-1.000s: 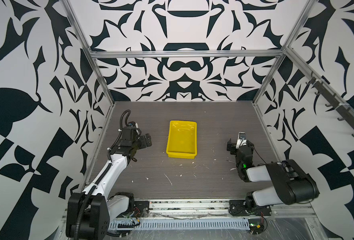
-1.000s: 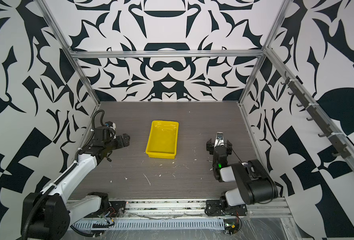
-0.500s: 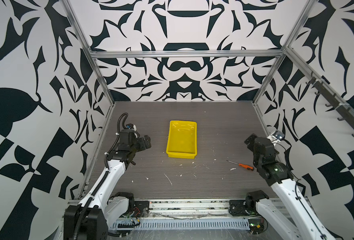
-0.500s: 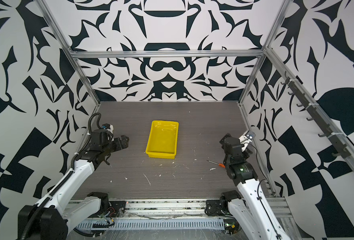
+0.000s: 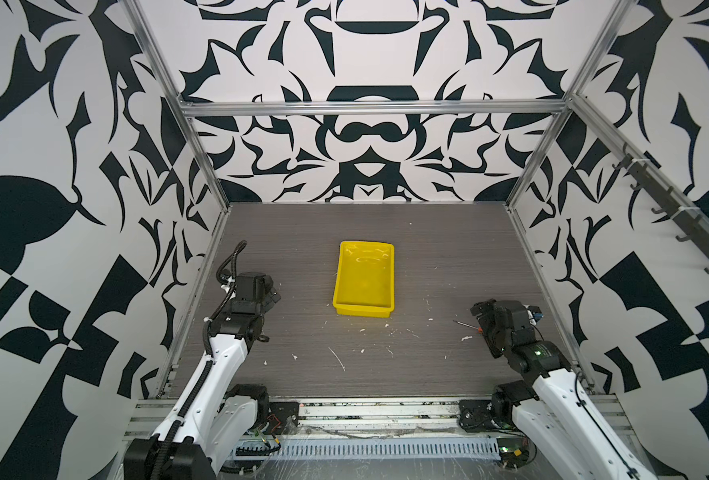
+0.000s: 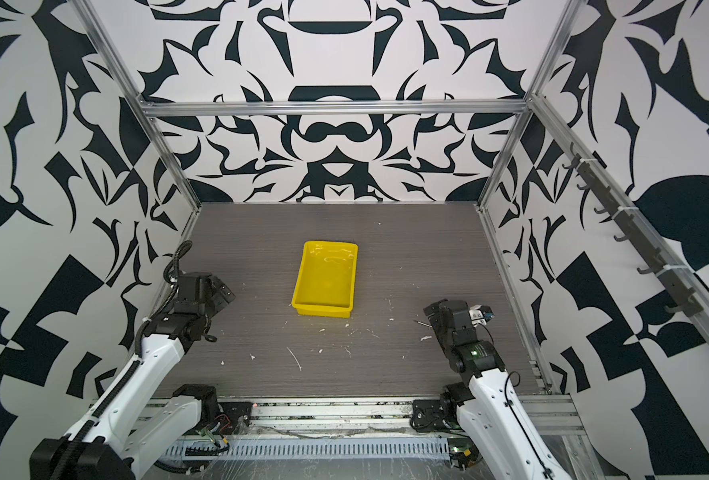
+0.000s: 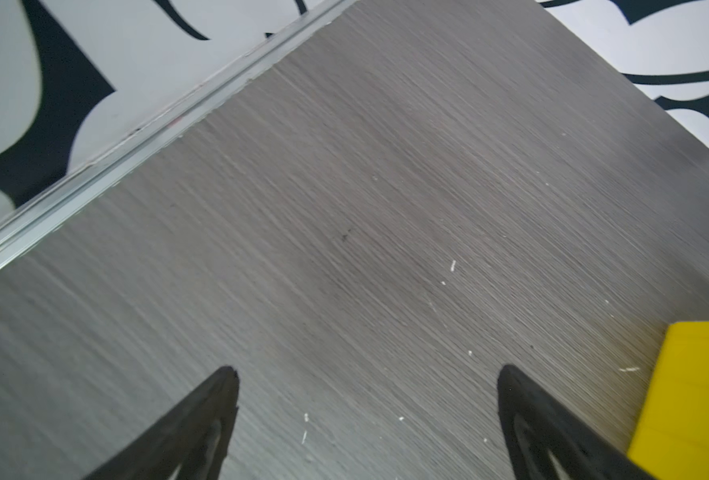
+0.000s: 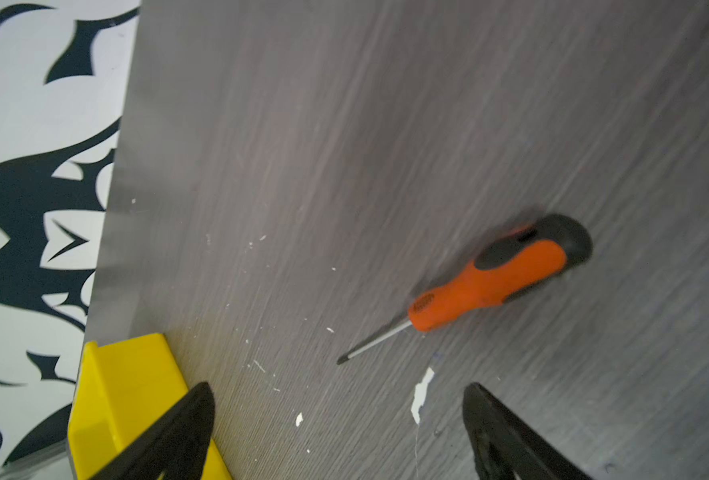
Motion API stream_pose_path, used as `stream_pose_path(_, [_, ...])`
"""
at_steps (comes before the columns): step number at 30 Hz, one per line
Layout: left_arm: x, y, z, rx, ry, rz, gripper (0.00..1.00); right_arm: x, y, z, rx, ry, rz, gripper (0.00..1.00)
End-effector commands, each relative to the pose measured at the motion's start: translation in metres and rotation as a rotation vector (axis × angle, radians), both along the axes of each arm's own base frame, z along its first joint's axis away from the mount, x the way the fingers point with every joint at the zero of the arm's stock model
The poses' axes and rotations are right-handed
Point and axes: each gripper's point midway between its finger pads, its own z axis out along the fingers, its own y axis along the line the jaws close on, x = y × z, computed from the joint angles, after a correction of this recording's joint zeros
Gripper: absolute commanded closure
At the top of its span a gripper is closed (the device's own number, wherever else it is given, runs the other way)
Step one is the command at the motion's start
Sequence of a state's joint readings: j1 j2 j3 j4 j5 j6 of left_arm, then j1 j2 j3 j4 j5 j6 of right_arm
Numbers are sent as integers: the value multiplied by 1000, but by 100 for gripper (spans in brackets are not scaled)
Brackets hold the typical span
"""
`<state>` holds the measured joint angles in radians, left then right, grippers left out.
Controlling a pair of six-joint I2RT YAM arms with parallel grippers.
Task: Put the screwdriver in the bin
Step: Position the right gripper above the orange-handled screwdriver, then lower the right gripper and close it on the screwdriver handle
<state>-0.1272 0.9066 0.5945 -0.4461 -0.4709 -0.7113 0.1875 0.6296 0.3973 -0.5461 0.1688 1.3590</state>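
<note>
The screwdriver (image 8: pixel 490 278) has an orange handle with black marks and a thin shaft, and it lies flat on the dark wood table. In both top views only its shaft (image 5: pixel 467 325) (image 6: pixel 421 322) shows, sticking out to the left from under my right gripper (image 5: pixel 481 319) (image 6: pixel 435 318). That right gripper (image 8: pixel 338 392) is open, holds nothing, and hovers just short of the shaft's tip. The yellow bin (image 5: pixel 364 286) (image 6: pixel 326 286) stands empty mid-table, well to the left of my right gripper. My left gripper (image 5: pixel 273 293) (image 7: pixel 367 374) is open over bare table left of the bin (image 7: pixel 698 395).
White flecks and scraps (image 5: pixel 338 359) litter the table in front of the bin, one larger scrap (image 8: pixel 421 395) lying between my right fingers. Patterned walls with metal rails (image 5: pixel 529 257) close in the table on three sides.
My right arm unfolded, rose toward the right wall, then came down over the screwdriver. My left arm shifted slightly left and back, its gripper still open.
</note>
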Motion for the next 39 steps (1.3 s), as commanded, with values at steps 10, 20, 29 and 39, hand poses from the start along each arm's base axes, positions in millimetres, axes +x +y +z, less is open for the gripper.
stream_pose_path(10, [-10,9,-9,7,40,68,0,-11,-37,6,-71,-17,-225,19])
stream_pose_path(20, [-5,4,-13,-5,53,48,0,-8,-36,14,-116,167,-162,23])
stream_pose_path(29, [-3,5,-15,1,69,50,0,10,-23,-7,1,322,-117,4])
stream_pose_path(39, [-2,3,-16,-6,75,42,0,5,-29,-35,63,381,-171,7])
